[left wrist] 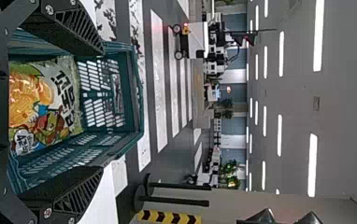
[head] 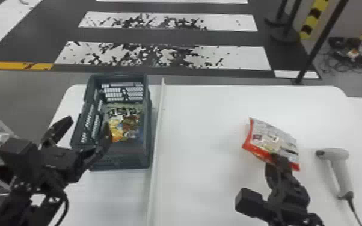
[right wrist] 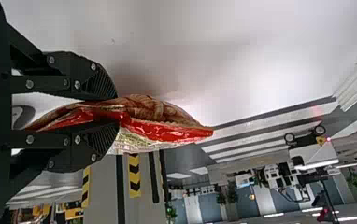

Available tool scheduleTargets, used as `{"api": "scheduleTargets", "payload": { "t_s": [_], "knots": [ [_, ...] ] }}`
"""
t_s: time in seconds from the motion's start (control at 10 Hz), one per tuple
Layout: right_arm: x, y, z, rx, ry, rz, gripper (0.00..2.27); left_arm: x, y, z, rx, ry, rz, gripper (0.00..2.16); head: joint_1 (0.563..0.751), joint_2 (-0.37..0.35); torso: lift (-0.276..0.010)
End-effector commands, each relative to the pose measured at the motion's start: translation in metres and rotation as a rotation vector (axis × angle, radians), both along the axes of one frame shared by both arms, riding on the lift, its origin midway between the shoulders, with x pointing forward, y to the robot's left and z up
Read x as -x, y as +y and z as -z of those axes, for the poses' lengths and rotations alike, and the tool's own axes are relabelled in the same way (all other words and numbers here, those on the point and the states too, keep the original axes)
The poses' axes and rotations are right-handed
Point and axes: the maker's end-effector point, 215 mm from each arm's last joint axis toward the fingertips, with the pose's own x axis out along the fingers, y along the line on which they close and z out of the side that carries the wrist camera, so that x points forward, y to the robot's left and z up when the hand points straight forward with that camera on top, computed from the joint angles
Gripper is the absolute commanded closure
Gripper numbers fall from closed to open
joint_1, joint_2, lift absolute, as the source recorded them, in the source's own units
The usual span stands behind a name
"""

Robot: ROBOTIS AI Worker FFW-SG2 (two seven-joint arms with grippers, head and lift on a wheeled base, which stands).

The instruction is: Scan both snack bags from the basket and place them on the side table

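Snacks are in two spots. My right claw (head: pixel 280 161) is closed on the red bag (head: pixel 272 138). The two fingers squeeze it near one edge, and the rest of the bag pokes out past the fingertips. I have it over the white bench (head: pixel 201 126), with its side with the writing turned up to my head view. The scanner (head: pixel 341 171) lies on the bench just to the right of this bag.

My left claw (head: pixel 87 122) is wide open and holds nothing. It is at the left side of the basket (head: pixel 149 144). The yellow bag (head: pixel 127 121) is inside the basket. In my left wrist view, that bag lines up with the gap between the open fingers. A long white strip (head: pixel 156 135) runs along the bench, between the basket and the red bag.
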Motion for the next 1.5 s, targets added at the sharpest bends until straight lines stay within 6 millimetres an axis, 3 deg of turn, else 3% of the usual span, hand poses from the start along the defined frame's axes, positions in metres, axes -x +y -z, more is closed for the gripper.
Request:
{"api": "scheduleTargets", "payload": {
  "t_s": [0.0, 0.5, 0.7, 0.8, 0.9, 1.0, 1.1, 1.2, 1.4],
  "knots": [
    [0.020, 0.013, 0.004, -0.123, 0.051, 0.013, 0.02, 0.000, 0.000, 0.001, 0.000, 0.002, -0.001, 0.13, 0.695, 0.048, -0.075],
    [0.059, 0.007, 0.017, -0.760, 0.462, 0.334, 0.04, 0.001, 0.003, 0.001, 0.007, -0.001, -0.001, 0.13, 0.695, 0.071, -0.075],
    [0.059, 0.017, 0.008, -1.000, 0.550, 0.385, 0.12, 0.001, 0.003, 0.000, 0.007, -0.002, 0.001, 0.13, 0.695, 0.080, -0.075],
    [0.049, 0.015, -0.001, -1.060, 0.538, 0.400, 0.43, 0.001, 0.002, 0.000, 0.007, -0.002, 0.003, 0.13, 0.695, 0.089, -0.075],
    [0.037, 0.012, -0.014, -1.111, 0.516, 0.396, 0.90, 0.002, 0.002, 0.000, 0.007, -0.002, 0.002, 0.13, 0.695, 0.090, -0.075],
    [0.027, 0.013, -0.023, -1.160, 0.503, 0.397, 1.90, 0.003, 0.002, 0.000, 0.007, -0.002, 0.003, 0.13, 0.695, 0.083, -0.075],
    [0.017, 0.018, -0.031, -1.184, 0.489, 0.387, 2.25, 0.004, 0.002, 0.000, 0.005, -0.001, 0.004, 0.13, 0.695, 0.081, -0.075],
    [0.010, 0.032, -0.034, -1.217, 0.494, 0.364, 2.25, 0.002, 0.000, -0.001, 0.006, -0.005, 0.006, 0.14, 0.695, 0.079, -0.075],
    [-0.007, 0.063, -0.015, -1.231, 0.534, 0.341, 2.25, 0.002, -0.003, -0.002, 0.009, -0.005, 0.010, 0.14, 0.695, 0.104, -0.075]
  ]
}}
